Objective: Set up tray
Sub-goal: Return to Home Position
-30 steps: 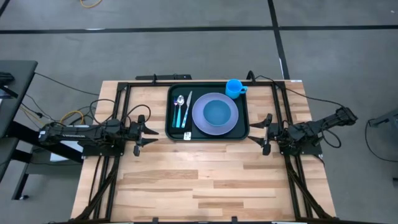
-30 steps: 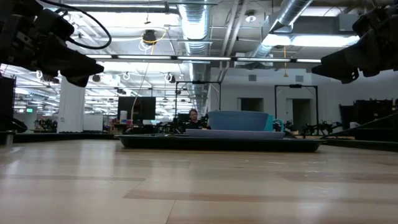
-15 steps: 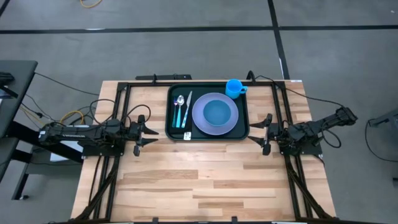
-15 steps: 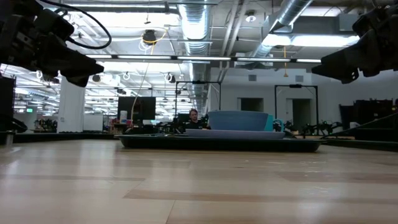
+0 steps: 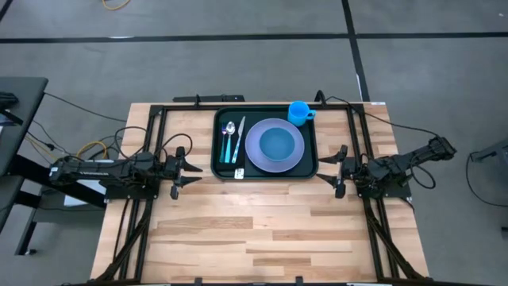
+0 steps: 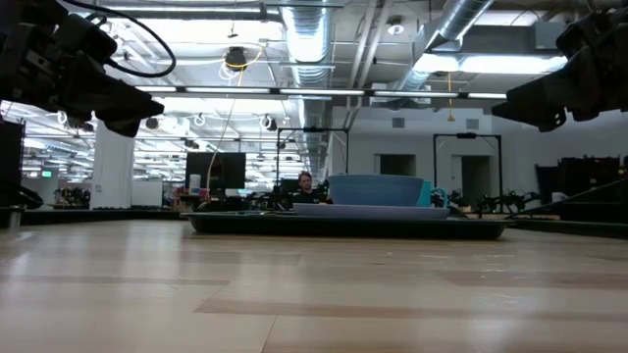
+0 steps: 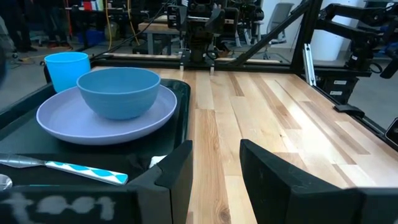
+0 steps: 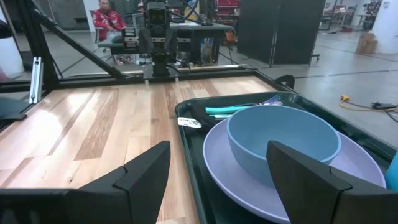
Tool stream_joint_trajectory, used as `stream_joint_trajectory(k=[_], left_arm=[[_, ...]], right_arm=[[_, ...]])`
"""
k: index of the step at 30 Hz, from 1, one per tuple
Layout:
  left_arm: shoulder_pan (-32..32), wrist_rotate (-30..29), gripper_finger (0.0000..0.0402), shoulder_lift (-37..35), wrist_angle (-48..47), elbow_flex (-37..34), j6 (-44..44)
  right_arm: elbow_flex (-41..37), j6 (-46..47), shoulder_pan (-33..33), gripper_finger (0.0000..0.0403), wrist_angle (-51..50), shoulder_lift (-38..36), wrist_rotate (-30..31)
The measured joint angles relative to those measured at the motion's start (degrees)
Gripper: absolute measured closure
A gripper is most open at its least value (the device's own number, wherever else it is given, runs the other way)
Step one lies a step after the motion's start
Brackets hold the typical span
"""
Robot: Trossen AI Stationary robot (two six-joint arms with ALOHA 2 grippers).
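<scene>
The tray (image 5: 274, 175) lies between the left pincer (image 5: 181, 171) and the right pincer (image 5: 337, 169), both gaping, empty; plate (image 5: 254, 151), cup (image 5: 298, 111) and cutlery (image 5: 232, 139) sit on it; setup looks done; only homing remains.

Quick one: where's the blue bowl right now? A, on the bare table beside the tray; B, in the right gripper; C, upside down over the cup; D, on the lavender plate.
D: the blue bowl sits upright on the lavender plate, inside the tray.
</scene>
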Motion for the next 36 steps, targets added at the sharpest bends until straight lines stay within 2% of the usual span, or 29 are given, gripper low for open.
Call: stream_joint_trajectory(k=[36], left_arm=[[0.0, 0.0, 0.0281, 0.0, 0.0, 0.0, -0.5]], right_arm=[[0.0, 0.0, 0.0, 0.0143, 0.0, 0.0, 0.0]])
